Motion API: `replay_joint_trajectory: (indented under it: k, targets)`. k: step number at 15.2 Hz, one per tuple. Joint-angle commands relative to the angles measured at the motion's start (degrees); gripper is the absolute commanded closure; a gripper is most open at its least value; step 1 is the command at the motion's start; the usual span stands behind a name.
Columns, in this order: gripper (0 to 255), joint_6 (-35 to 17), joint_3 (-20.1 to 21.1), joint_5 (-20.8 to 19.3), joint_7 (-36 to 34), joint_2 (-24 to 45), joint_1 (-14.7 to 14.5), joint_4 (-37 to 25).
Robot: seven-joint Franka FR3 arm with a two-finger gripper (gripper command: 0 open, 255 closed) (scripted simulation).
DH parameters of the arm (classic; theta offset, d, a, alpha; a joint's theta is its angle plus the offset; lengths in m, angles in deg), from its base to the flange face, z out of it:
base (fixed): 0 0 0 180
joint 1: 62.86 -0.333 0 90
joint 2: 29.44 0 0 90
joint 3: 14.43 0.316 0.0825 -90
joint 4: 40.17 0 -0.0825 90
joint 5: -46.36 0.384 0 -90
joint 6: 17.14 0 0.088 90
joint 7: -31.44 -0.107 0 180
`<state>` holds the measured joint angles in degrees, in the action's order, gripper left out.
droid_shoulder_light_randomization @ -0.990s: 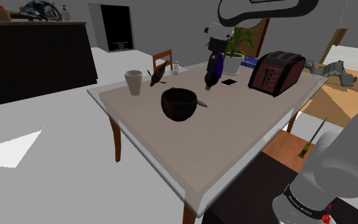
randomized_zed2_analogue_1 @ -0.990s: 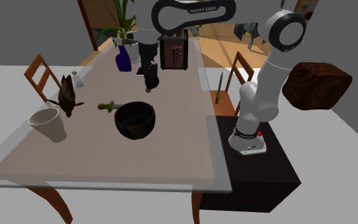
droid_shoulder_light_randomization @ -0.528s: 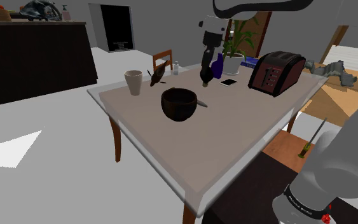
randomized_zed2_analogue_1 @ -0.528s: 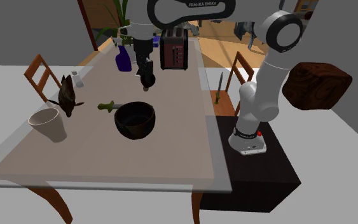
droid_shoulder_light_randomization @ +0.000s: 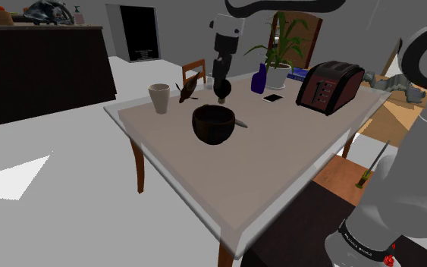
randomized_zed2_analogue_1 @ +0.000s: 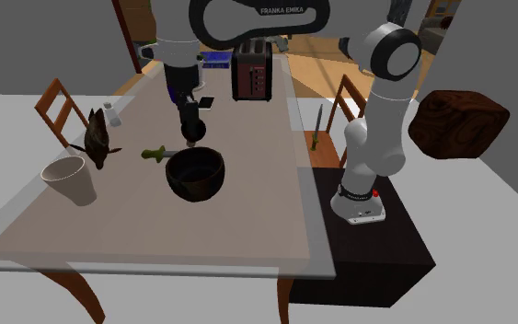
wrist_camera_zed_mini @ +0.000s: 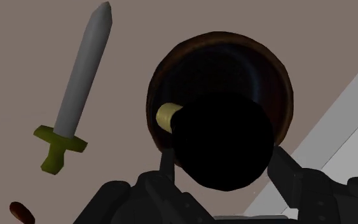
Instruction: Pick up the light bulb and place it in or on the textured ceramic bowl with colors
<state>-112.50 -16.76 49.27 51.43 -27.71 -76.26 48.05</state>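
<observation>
My gripper (droid_shoulder_light_randomization: 222, 83) is shut on the light bulb (droid_shoulder_light_randomization: 222, 92), a dark round globe hanging below the fingers. It hovers just above the back rim of the dark brown bowl (droid_shoulder_light_randomization: 215, 124) in the middle of the table. In the second exterior view the light bulb (randomized_zed2_analogue_1: 190, 133) hangs right over the bowl (randomized_zed2_analogue_1: 195, 172). The wrist view has the black light bulb (wrist_camera_zed_mini: 223, 140), with a pale yellow base, clasped in the gripper (wrist_camera_zed_mini: 225, 164) and covering much of the bowl (wrist_camera_zed_mini: 279, 76) opening.
A toy sword (wrist_camera_zed_mini: 82, 76) with a green hilt lies beside the bowl. A white cup (droid_shoulder_light_randomization: 159, 98) and a dark bird figure (droid_shoulder_light_randomization: 187, 91) stand at the shoulder view's left. A toaster (droid_shoulder_light_randomization: 328, 85), blue bottle (droid_shoulder_light_randomization: 259, 78), phone (droid_shoulder_light_randomization: 272, 97) and plant (droid_shoulder_light_randomization: 280, 45) stand further right.
The gripper has carried the light bulb to the shoulder view's left, from near the blue bottle to just above the bowl. Nothing on the table has shifted.
</observation>
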Motion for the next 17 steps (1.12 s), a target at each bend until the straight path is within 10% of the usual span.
replay_joint_trajectory:
  k: [1,3,17]
  targets:
    - [255,0.8,1.0,-0.2,-2.2,3.0,-1.1,-4.0]
    - [255,2.2,2.1,-0.5,-4.6,6.9,-2.4,-9.2]
    - [255,-9.5,2.1,-0.4,-4.2,4.6,-2.5,4.7]
